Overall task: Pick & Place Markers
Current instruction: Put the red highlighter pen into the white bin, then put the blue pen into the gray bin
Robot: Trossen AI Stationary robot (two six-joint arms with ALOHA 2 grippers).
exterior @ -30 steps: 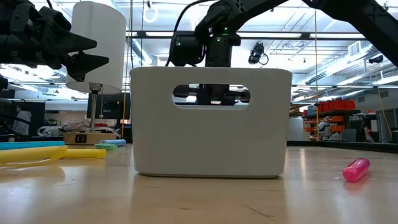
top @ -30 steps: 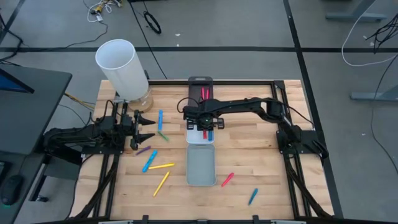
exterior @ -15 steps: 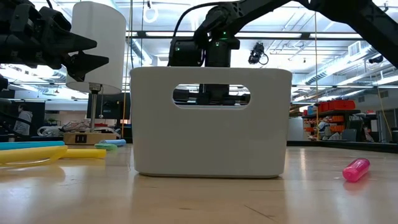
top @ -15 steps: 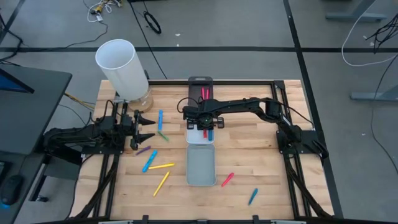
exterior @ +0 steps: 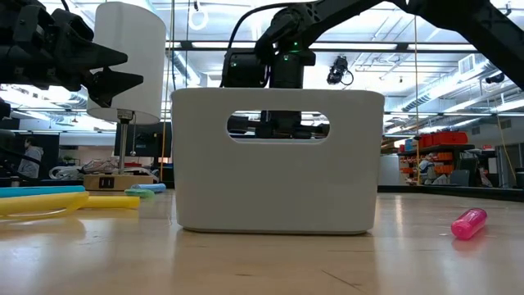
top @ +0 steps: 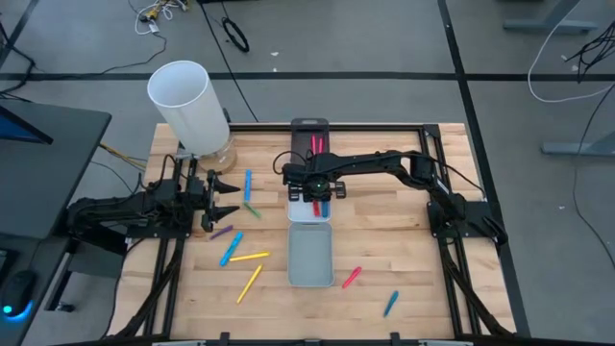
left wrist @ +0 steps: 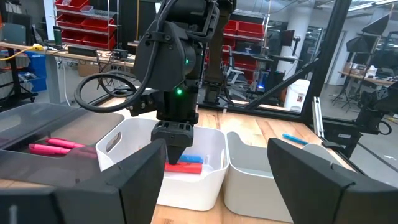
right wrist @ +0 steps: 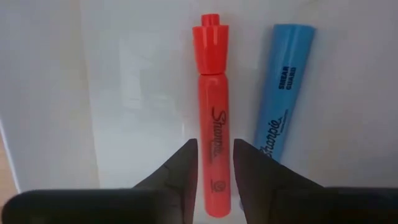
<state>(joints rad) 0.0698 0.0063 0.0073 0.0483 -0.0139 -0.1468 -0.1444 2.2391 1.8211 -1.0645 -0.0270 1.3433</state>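
Note:
My right gripper (top: 315,200) reaches straight down into the white tray (top: 299,215) and is slightly open around a red marker (right wrist: 214,124). A blue marker (right wrist: 280,112) lies beside the red one on the tray floor. Pink markers (top: 315,144) lie in the dark tray (top: 309,128). Several more markers lie loose on the table: blue (top: 247,183), green (top: 252,209), purple (top: 221,232), blue (top: 231,249), yellow (top: 248,257), yellow (top: 250,283), red (top: 352,277), blue (top: 390,304). My left gripper (top: 229,197) hangs open above the table's left side. My right gripper has the red marker loose between its two fingers (right wrist: 186,168) near its blunt back end (right wrist: 215,186). The fingers come from above, pointing down, one on each long side. The marker lies level on the white tray's floor, parallel to the blue marker.
A tall white cylinder (top: 187,106) stands at the table's far left corner. A grey tray (top: 310,252) sits just on the near side of the white tray. In the low view the white tray's wall (exterior: 277,176) hides most of its inside.
My right gripper has sunk a little deeper into the white tray with the red marker, then opened to let it go. The left arm has not moved.

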